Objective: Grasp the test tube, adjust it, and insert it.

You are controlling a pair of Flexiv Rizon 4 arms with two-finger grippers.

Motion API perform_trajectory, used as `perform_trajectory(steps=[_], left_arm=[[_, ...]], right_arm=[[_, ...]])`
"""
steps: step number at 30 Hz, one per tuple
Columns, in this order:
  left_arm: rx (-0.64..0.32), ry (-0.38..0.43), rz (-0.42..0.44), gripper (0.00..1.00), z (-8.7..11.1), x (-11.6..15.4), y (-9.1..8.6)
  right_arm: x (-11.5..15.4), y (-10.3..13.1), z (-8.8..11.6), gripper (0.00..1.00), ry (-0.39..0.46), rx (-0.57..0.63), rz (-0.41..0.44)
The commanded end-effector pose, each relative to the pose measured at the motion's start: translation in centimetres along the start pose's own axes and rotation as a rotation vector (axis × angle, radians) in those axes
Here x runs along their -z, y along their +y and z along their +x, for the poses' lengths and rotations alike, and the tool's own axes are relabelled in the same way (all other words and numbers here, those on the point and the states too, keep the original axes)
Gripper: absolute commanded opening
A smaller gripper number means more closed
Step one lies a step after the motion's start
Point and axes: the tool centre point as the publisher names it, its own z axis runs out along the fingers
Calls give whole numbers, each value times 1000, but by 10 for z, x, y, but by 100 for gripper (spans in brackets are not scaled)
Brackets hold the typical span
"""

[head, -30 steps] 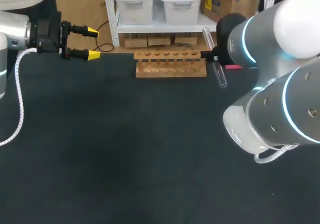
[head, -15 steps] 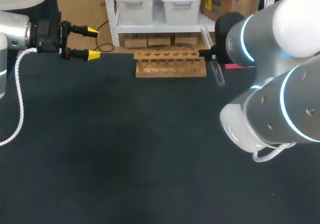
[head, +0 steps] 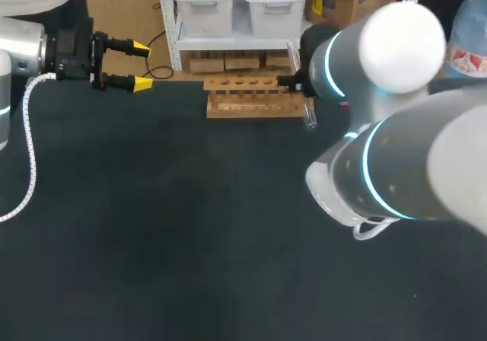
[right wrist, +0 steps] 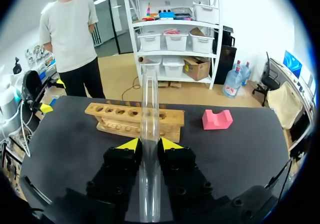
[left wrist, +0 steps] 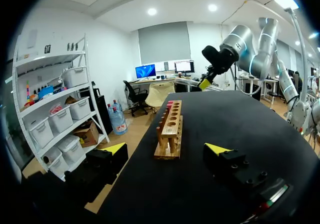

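Gripping the tube from two sides, the right gripper has its yellow-tipped fingers set narrow, one against each wall of the clear glass. The tube runs lengthwise out between the fingers, and in the right wrist view it crosses in front of the rack.

Rack: a wooden stand on the dark table, with one row of round holes along its top bar. The tube is not yet seated in any hole. In the head view it stands slightly tilted at the rack end farthest from the left gripper, with its lower tip just past that end. Its height above the rack cannot be told there.

Left gripper: fingers spread wide, well apart from the rack, off its opposite end at the table edge. The left wrist view looks down the length of the rack and shows the right gripper raised over its far end.

Pink block: notched on top, near the rack end on the tube's side. The right wrist view shows it whole; the head view shows only a sliver beside the right arm.
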Motion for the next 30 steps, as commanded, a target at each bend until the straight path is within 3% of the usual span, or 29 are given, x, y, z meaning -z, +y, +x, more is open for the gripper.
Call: perform_trajectory(steps=[1, 14, 30], left_arm=[[-2, -1, 1, 100, 1, 0, 1], [-2, -1, 1, 100, 1, 0, 1], [-2, -1, 1, 100, 1, 0, 1]], right_arm=[[-23, 12, 4, 0, -14, -5, 62], [-56, 21, 8, 0, 21, -71, 176], [-71, 21, 18, 0, 84, -101, 157]])
